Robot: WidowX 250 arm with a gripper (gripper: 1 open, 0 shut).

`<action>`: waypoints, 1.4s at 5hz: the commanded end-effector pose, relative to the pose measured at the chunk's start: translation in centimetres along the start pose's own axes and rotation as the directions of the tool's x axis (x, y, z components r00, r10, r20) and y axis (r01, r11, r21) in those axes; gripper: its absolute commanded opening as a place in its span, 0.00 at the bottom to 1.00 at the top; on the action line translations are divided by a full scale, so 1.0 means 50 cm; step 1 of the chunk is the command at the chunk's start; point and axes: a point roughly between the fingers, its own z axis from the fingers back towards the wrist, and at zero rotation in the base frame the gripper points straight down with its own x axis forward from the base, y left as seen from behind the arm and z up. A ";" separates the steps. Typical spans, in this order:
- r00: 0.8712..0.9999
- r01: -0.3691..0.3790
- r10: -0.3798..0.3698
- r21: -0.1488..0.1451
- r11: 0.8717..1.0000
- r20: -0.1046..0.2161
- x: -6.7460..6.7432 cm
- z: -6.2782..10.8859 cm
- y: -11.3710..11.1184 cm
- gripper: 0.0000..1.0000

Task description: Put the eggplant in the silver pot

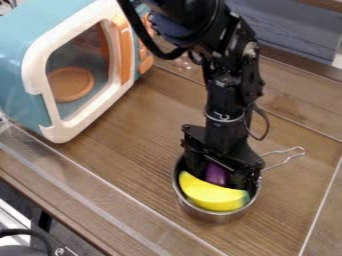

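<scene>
Eggplant point(217, 173) down in pot point(191, 206), lower centre. Looks rigid, light, maybe slick; I'd pinch mid-body. Hand point(221, 180) grip state: can't tell.

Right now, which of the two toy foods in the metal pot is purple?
The eggplant: it sits under the pincer, partly behind the banana, which is yellow and nearer the camera.

Black arm reaching down from top; gripper point(219, 177) pointing downward, fingertips low, partly hidden.
</scene>
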 end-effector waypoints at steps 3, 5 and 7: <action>0.996 -0.087 0.087 -0.029 0.996 -0.001 0.012 0.059 0.010 1.00; 0.999 -0.042 0.042 -0.027 0.999 0.001 0.026 0.101 0.005 1.00; 0.998 -0.061 0.061 -0.021 0.998 0.000 0.033 0.111 0.019 1.00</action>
